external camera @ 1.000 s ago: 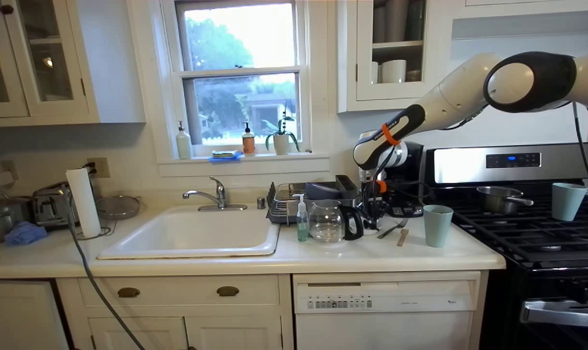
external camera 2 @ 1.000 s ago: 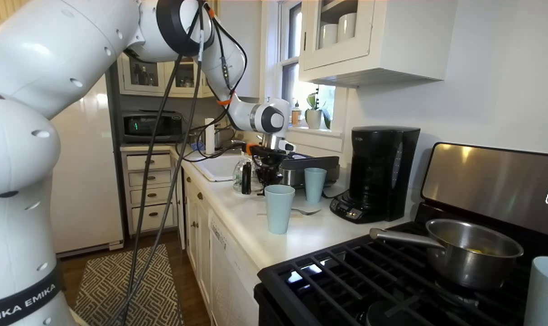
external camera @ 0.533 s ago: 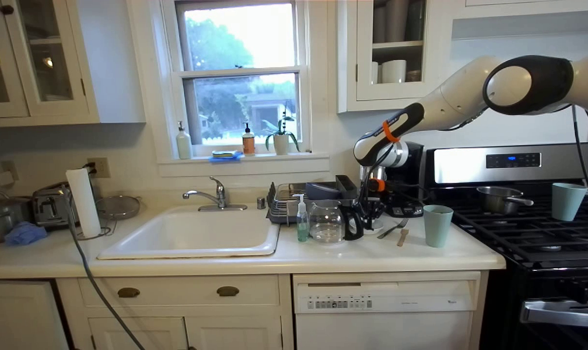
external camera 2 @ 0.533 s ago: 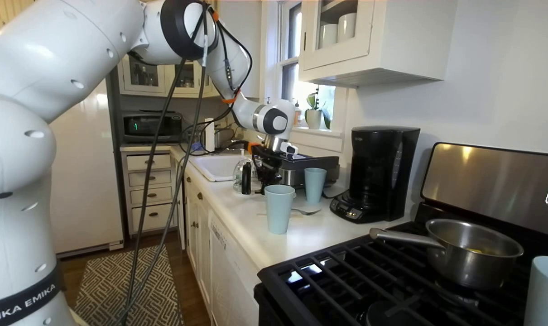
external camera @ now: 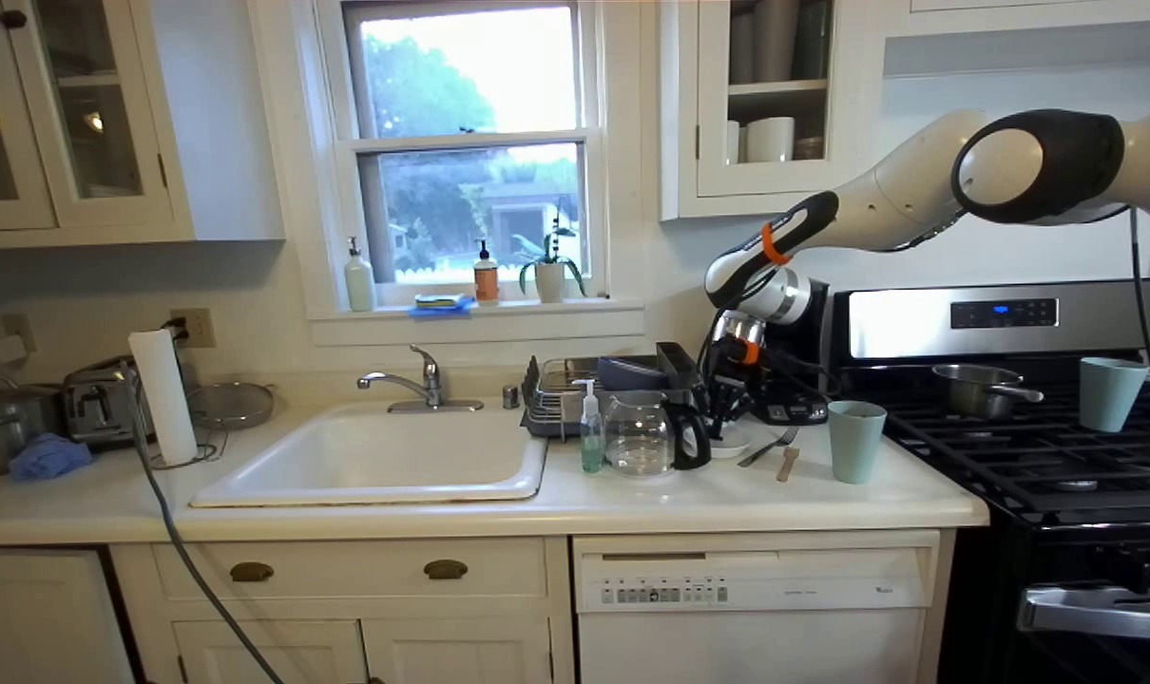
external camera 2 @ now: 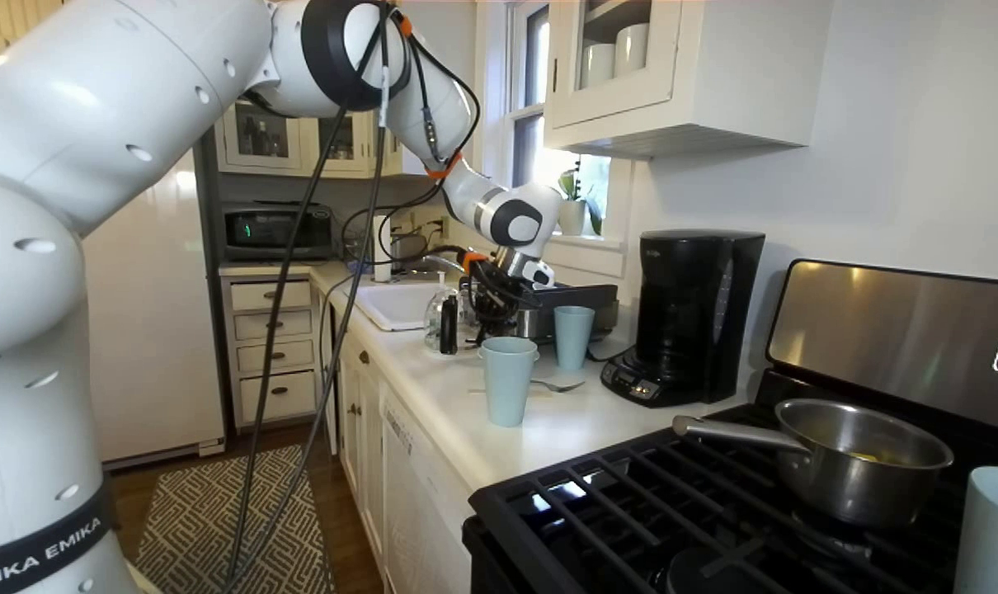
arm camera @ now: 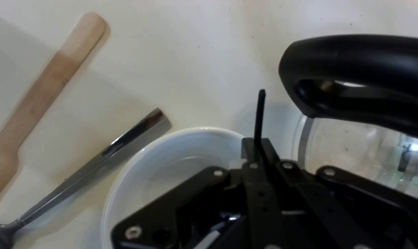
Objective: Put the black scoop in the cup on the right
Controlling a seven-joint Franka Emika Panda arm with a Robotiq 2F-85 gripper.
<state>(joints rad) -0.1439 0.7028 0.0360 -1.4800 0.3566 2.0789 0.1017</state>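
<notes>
I am clenching my pincer (arm camera: 258,148) on the scoop (arm camera: 259,112); in the wrist view its thin black handle is poking out ahead of my grip, while the rest of it is hiding from sight. I am holding it over a white bowl (arm camera: 153,180), covering part of the rim; whether anything of mine is touching that bowl, I am not able to tell. Toward the left of the wrist view, a metal fork (arm camera: 84,176) is lying just beside the bowl on the white counter (external camera: 651,503), and a wooden utensil (arm camera: 46,90) is lying beyond it. On the bowl's other side a glass coffee pot (external camera: 639,437) is standing, its black grip (arm camera: 354,76) pointing my way. Next to the pot a pump soap bottle (external camera: 590,437) is standing, and behind them a dish rack (external camera: 542,418) is sitting near the sink (external camera: 366,446). In an exterior view a pale blue cup (external camera 2: 507,384) is standing upright on the counter, near the stove (external camera 2: 631,516), and a second blue cup (external camera 2: 573,340) is standing farther back, near the rack. A black coffee maker (external camera 2: 693,318) is standing close to the wall. Farthest from me, in both exterior views, a saucepan (external camera 2: 862,487) is resting on the stove, and a third blue cup (external camera: 1112,394) is standing there too, apart from the pan.
</notes>
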